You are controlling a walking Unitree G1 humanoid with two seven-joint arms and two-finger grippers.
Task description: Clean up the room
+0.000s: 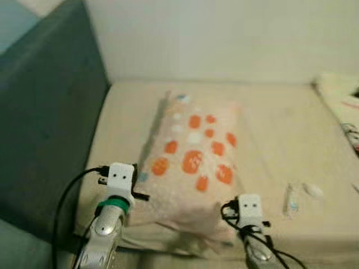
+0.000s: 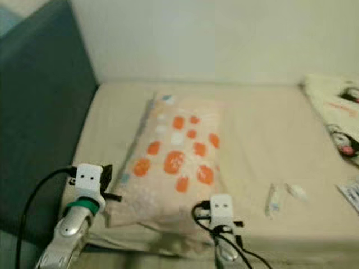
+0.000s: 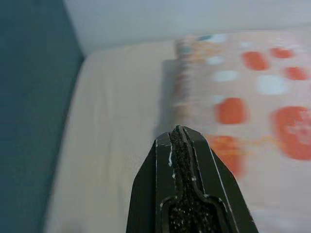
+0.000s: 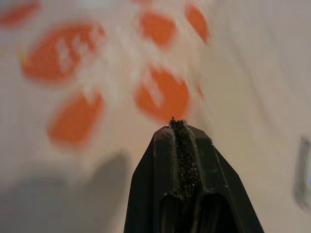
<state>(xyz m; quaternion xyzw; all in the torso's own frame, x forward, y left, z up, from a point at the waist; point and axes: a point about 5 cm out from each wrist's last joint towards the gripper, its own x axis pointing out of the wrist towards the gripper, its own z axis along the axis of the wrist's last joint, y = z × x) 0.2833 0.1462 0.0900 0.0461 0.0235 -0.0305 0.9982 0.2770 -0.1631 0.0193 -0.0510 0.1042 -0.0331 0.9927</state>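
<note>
A cream pillow [image 1: 193, 162] with orange and white spots lies lengthwise on the beige bed sheet [image 1: 275, 129]. My left gripper [image 3: 178, 132] is shut with nothing between its fingers; it hovers at the pillow's near left corner, pointing along the pillow's left edge [image 3: 182, 82]. Over the pillow's near right corner, my right gripper [image 4: 177, 124] is also shut and empty, aimed at the orange spots [image 4: 163, 94]. Both wrist camera boxes [image 1: 120, 176] [image 1: 249, 208] show at the bed's near edge.
A dark teal padded panel [image 1: 45, 123] rises along the bed's left side and a white wall [image 1: 213, 33] stands behind. A small tube [image 1: 291, 199] and a white scrap [image 1: 312, 190] lie right of the pillow. A patterned blanket [image 2: 336, 112] sits at far right.
</note>
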